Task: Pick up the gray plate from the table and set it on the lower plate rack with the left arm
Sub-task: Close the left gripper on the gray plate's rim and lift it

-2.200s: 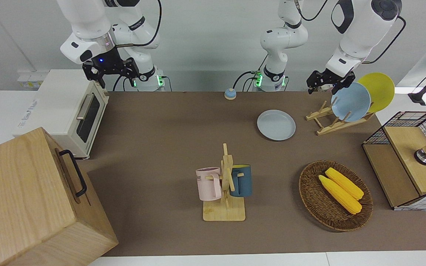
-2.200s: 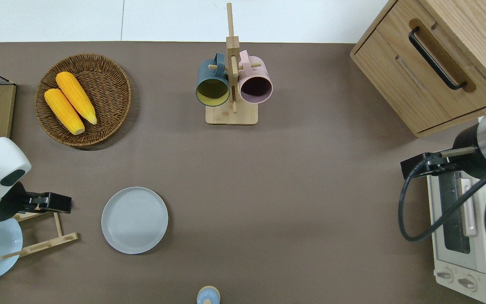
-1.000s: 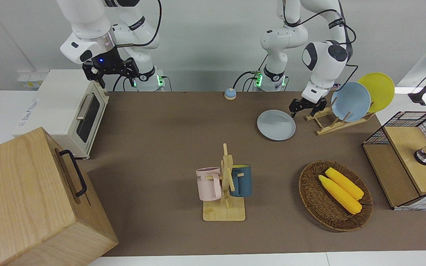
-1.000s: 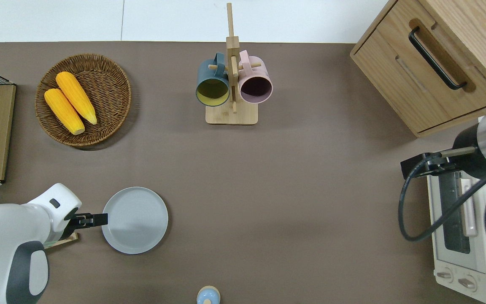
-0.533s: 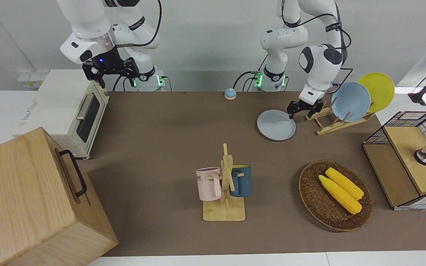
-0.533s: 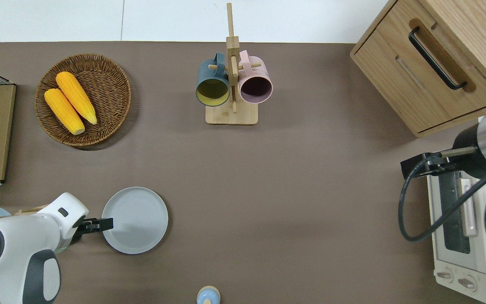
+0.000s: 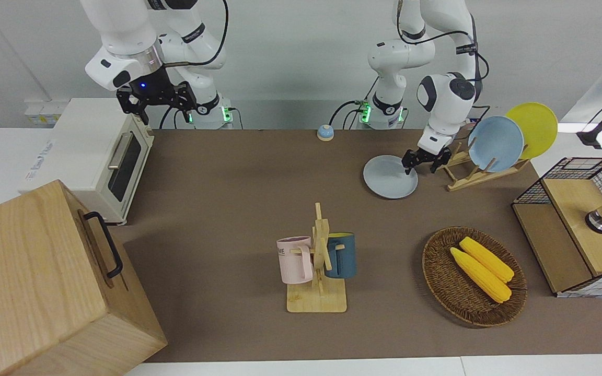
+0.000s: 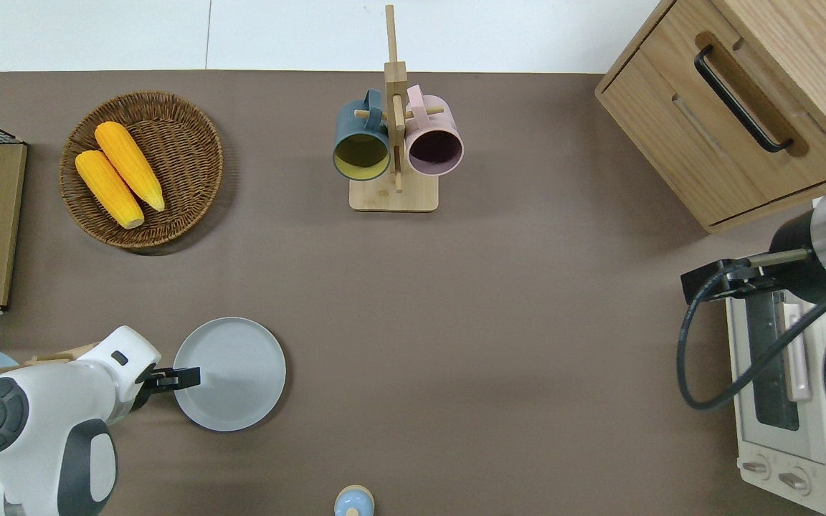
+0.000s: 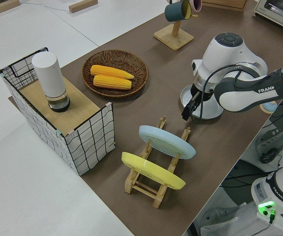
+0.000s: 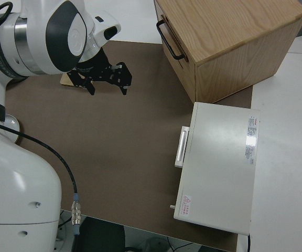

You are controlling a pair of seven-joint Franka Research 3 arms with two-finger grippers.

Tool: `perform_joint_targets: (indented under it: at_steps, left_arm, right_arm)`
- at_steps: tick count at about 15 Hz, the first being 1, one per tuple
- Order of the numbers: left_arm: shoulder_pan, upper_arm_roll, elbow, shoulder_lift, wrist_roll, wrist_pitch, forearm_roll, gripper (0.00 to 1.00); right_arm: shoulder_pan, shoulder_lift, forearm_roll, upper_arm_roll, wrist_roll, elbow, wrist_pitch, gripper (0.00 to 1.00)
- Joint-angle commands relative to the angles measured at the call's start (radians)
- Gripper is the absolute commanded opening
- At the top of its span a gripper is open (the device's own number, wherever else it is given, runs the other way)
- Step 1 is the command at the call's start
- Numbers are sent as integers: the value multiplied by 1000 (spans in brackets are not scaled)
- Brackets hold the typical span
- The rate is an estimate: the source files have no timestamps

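Observation:
The gray plate point(image 7: 389, 178) lies flat on the brown table point(image 7: 238, 193), beside the lower plate rack point(image 7: 463, 181) and toward the right arm's end from it. It also shows in the overhead view point(image 8: 235, 373) and the left side view point(image 9: 206, 107). My left gripper point(image 7: 420, 166) is open and low at the plate's rim on the rack's side, its tips over the edge in the overhead view point(image 8: 185, 375). The rack point(image 9: 159, 125) holds a light blue plate point(image 7: 495, 143) and a yellow plate point(image 7: 533, 128). My right gripper point(image 7: 157, 102) is parked and open.
A wooden mug stand point(image 7: 317, 271) with two mugs stands mid-table. A wicker basket point(image 7: 437, 271) holds two corn cobs. A wire shelf point(image 7: 578, 224) is at the left arm's end; a toaster oven point(image 7: 97, 156) and a wooden cabinet point(image 7: 45, 282) at the right arm's end. A small bell point(image 7: 325, 132) sits near the robots.
The left arm has swung down from over the plate rack and moved its open gripper to the gray plate's rim. The plate and the right arm have not moved.

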Motion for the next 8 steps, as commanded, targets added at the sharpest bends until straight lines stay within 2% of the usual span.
perform_joint_targets:
  at_steps: [1,2,3,4,5,8]
  left_arm:
    - [-12,-2,-12,27,-14,47,-10,956]
    - [-12,-2,-12,29,-14,49,-10,902]
    - [-12,-2,-12,32,-14,50,-10,794]
    - [-12,-2,-12,34,-14,56,-10,623]
    - [-12,-3,-12,34,-14,58,-10,497]
    - [-12,-3,-12,35,-16,62,-10,172]
  right_arm:
    - [-24,-2,-6,21,12,7,-13,983]
    - [-24,-2,-6,20,12,7,-11,983]
    - [-24,-2,-6,21,12,7,-11,983]
    - [-24,-2,-6,21,12,7,-11,983]
    - [-24,-2,-6,21,12,7,-11,983]
    - [-24,-2,-6,21,12,7,-11,983]
